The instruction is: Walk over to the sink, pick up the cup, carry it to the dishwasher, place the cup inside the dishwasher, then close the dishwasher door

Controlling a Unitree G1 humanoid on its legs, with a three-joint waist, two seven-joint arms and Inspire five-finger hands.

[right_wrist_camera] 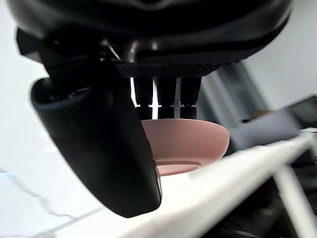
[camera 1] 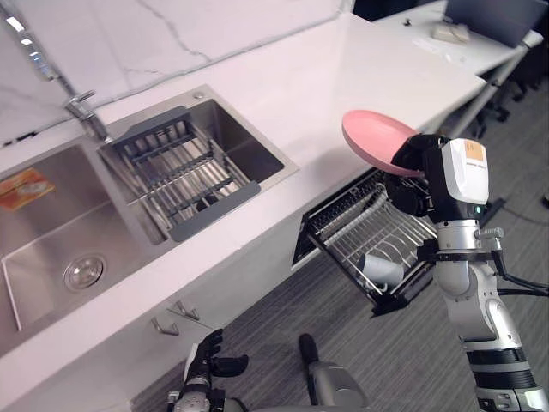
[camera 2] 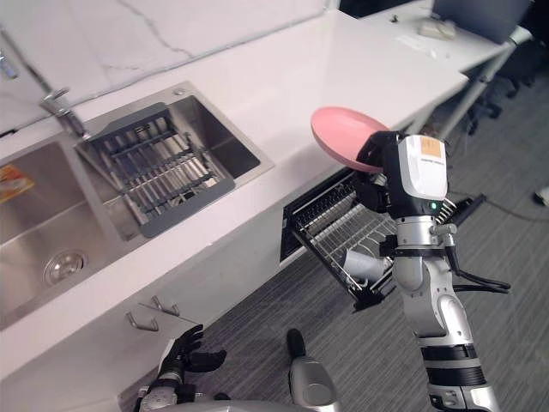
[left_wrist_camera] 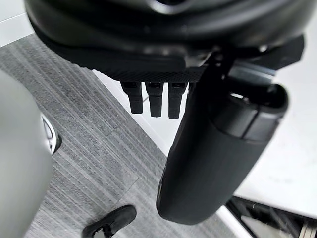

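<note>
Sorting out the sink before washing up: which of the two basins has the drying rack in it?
The basin nearer the dishwasher holds the grey rack; the other basin has none, and its drain shows.

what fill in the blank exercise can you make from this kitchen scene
1. The right hand grips a shallow bowl whose colour is ____.
2. The cup lying in the pulled-out dishwasher rack is ____ in colour.
3. The grey drainer sits in one basin of the ____.
4. The left hand, low over the carpet, holds ____.

Missing words: pink; white; sink; nothing.
</note>
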